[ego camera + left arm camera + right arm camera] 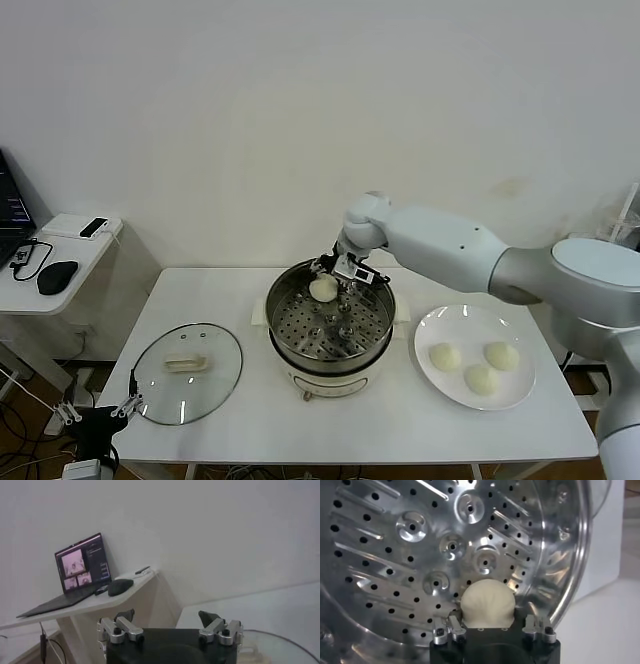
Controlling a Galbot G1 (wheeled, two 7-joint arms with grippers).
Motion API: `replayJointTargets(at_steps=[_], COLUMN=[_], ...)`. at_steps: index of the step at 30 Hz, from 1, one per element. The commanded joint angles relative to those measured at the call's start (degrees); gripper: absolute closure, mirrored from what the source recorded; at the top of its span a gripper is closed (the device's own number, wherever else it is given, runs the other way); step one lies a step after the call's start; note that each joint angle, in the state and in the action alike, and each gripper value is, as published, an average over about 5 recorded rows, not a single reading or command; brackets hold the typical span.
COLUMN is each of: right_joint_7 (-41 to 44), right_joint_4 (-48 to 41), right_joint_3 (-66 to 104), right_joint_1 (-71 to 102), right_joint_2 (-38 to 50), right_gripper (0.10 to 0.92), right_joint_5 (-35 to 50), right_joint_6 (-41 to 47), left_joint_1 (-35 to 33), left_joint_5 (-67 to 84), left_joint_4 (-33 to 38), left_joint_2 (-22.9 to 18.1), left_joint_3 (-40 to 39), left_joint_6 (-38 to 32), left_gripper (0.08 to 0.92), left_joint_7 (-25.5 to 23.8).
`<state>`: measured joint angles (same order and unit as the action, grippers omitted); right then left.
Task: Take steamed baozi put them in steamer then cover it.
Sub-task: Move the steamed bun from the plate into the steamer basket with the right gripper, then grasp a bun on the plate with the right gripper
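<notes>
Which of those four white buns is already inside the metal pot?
Only the bun at the far rim of the steamer, just under the right claw, is in the pot. The other three buns sit on the white plate beside it.

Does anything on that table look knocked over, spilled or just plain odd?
Nothing stands out. The glass lid lies flat on the table beside the steamer, three buns sit tidily on the white plate, and the right gripper has a fourth bun at the steamer's far edge. No spills or damage show.
</notes>
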<state>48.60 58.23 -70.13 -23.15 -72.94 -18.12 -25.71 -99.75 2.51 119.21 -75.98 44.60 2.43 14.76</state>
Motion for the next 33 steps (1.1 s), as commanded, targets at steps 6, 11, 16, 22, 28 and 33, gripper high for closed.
replayJointTargets(at_steps=[6, 11, 16, 22, 28, 33], right_joint_7=[1.41, 6.67, 8.23, 8.30, 8.22, 8.18], right_joint_4=[2.60, 12.85, 22.75, 31.19, 38.47, 41.47], right_joint_3=[-0.59, -2.77, -3.22, -2.10, 0.19, 1.58], right_joint_1=[-2.40, -9.44, -14.16, -15.37, -11.65, -7.78], right_joint_2=[0.87, 6.63, 14.22, 25.54, 41.98, 50.35], right_gripper=[0.210, 0.203, 0.203, 0.203, 0.203, 0.203], right_joint_5=[3.36, 19.66, 25.61, 24.68, 22.44, 19.70], right_joint_6=[1.28, 15.80, 26.37, 39.15, 43.31, 44.15], left_joint_1=[-0.11, -0.03, 0.07, 0.02, 0.07, 0.73], left_joint_5=[0.16, 0.18, 0.16, 0.13, -0.02, -0.06], left_joint_4=[0.53, 0.63, 1.03, 2.33, 3.11, 3.21], left_joint_2=[0.03, -0.09, 0.06, 0.42, 1.01, 1.48], left_joint_3=[0.12, -0.14, -0.59, -1.28, -2.49, -3.22], left_joint_6=[0.12, 0.10, 0.10, 0.22, 0.33, 0.74], left_gripper=[0.177, 0.177, 0.177, 0.177, 0.177, 0.177], left_joint_7=[0.00, -0.01, -0.06, -0.12, -0.23, -0.37])
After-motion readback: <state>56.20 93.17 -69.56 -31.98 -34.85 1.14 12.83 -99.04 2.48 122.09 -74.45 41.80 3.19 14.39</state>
